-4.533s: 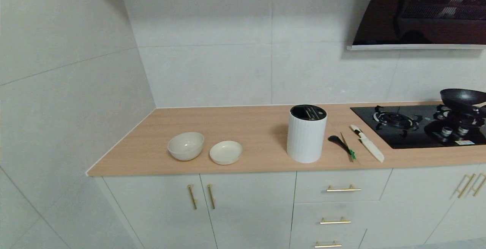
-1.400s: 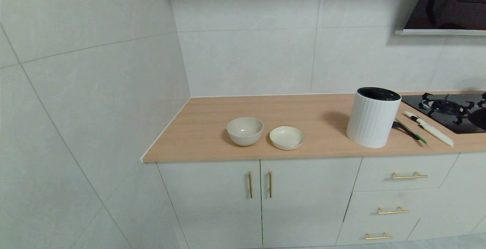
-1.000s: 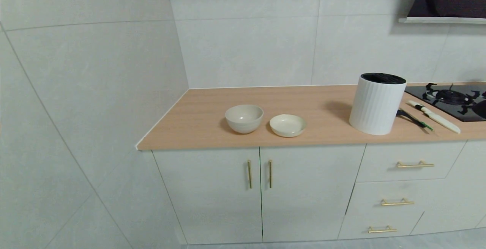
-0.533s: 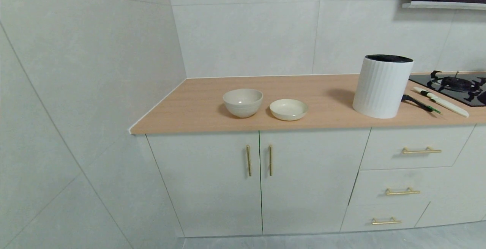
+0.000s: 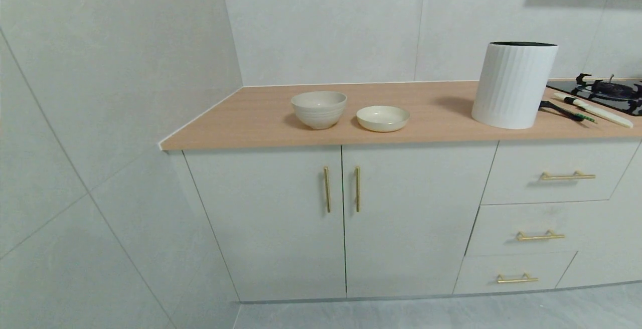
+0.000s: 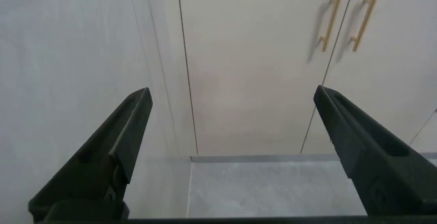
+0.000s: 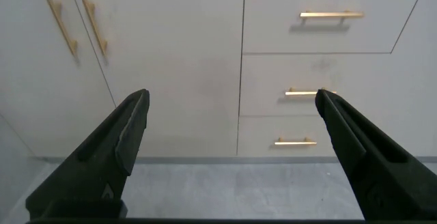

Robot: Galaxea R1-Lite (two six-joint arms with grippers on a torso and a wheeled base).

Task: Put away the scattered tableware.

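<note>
On the left part of the counter (image 5: 241,123), fairly close to its near edge, stands a deep cream bowl (image 5: 319,109). Just to its right is a shallow cream dish (image 5: 382,118), close by but apart from it. Farther right rises a tall white ribbed holder (image 5: 513,86). Just beyond that lie a black spoon (image 5: 551,107), a thin stick with a green end (image 5: 584,117) and a pale knife (image 5: 597,114), side by side and flat on the wood. A black hob (image 5: 604,91) sits behind them at the far right.

The bowl and dish look like glazed ceramic: stiff, smooth, likely slippery and breakable. Each is best pinched at the rim, one finger inside and one outside, and lifted level. The dish's low wall gives little to grip. The spoon and stick look light and thin, so they may slide when pinched from above. The knife is safest taken by its handle, the far end with the dark band.

The left hand (image 6: 231,95) hangs low before the double cabinet doors (image 6: 259,80), fingers spread wide with nothing between them. The right hand (image 7: 231,98) is likewise spread and empty, low before the drawers (image 7: 321,36). Both are well below the tableware.
</note>
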